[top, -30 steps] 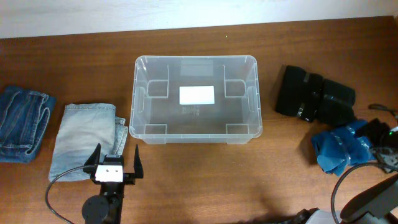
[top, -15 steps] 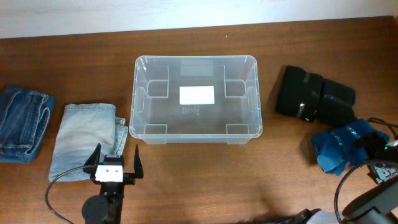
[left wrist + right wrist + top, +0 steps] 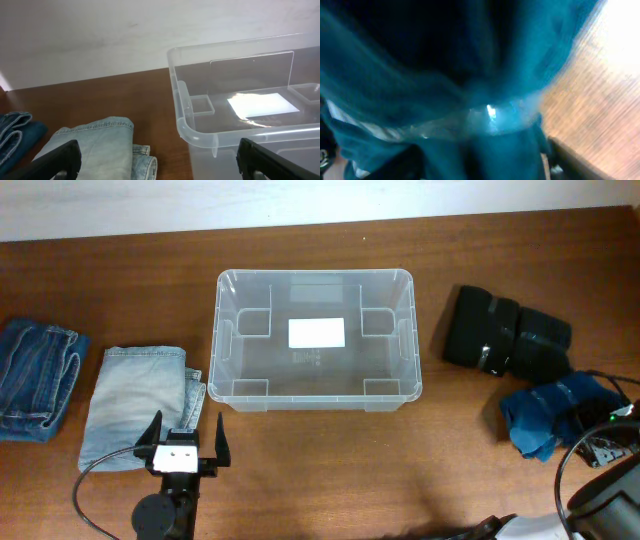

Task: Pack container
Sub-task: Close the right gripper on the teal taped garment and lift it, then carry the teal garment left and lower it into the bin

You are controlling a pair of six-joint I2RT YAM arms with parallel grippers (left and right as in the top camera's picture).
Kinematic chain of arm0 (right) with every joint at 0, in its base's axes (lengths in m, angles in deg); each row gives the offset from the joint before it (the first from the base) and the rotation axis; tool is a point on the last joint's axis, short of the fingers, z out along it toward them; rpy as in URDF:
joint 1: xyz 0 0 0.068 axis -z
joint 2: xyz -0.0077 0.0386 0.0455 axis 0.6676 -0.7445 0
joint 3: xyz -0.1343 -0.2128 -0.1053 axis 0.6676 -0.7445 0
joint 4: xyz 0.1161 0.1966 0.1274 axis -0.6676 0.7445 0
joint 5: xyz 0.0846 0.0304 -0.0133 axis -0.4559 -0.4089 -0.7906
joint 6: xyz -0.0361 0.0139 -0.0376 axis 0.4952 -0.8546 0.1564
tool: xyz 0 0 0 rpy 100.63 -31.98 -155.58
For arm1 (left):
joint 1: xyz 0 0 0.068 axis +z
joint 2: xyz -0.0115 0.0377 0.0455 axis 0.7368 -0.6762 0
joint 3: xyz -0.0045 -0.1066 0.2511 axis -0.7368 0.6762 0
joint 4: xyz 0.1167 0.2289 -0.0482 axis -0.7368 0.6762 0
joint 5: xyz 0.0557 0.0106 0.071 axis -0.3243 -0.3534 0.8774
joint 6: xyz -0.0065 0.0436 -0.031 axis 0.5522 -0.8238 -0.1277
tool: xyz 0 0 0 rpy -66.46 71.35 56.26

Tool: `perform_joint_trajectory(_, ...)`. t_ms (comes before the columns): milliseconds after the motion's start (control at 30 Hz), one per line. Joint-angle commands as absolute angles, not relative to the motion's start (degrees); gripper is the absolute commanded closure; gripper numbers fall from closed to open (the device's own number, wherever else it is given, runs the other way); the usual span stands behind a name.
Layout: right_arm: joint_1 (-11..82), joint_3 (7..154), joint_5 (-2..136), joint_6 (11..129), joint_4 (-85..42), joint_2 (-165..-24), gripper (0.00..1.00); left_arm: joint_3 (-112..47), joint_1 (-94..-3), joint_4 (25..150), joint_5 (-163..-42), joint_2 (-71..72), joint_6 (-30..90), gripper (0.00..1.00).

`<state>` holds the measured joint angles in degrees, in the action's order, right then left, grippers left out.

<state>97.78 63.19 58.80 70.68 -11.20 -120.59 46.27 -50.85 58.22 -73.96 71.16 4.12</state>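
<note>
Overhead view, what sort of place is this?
Probably a robot test bench set up for packing clothes: a wooden table, a clear plastic container, folded jeans beside it, and the left gripper open near the table's front edge.

Even light is cast from above. Glare is seen on the container's (image 3: 186, 131) label (image 3: 260, 105) ahead of the left gripper (image 3: 160, 162); cloth (image 3: 420, 75) against the right gripper (image 3: 480, 162) is blurred.

Your left gripper (image 3: 187, 430) sits low at lower left, jaws spread wide; your right gripper (image 3: 597, 432) reaches in from far right, jaws obscured.
</note>
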Motion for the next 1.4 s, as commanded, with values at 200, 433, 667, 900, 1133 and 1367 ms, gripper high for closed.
perform_joint_trajectory(200,97.8,62.4,59.5,70.1,-11.4,-125.2,0.79,46.7,-50.6,58.2,-74.4,71.7,3.2,0.01)
perform_joint_trajectory(433,97.8,62.5,59.1,70.1,-9.2,-124.2,0.96,46.7,-50.6,58.2,-74.4,71.7,3.2,0.01)
perform_joint_trajectory(667,97.7,66.6,56.3,70.3,-3.6,-114.8,0.96,46.7,-50.6,58.2,-74.4,71.7,3.2,0.00)
perform_joint_trajectory(900,93.3,77.4,56.3,73.4,5.3,-101.6,0.96,46.7,-50.6,58.2,-74.4,71.7,3.2,0.01)
perform_joint_trajectory(1133,77.3,89.8,52.8,79.1,11.5,-94.6,0.96,46.7,-50.6,58.2,-74.4,71.7,3.2,0.01)
perform_joint_trajectory(1367,54.6,93.7,52.7,78.6,6.6,-93.7,0.96,46.7,-50.6,58.2,-74.4,71.7,3.2,0.01)
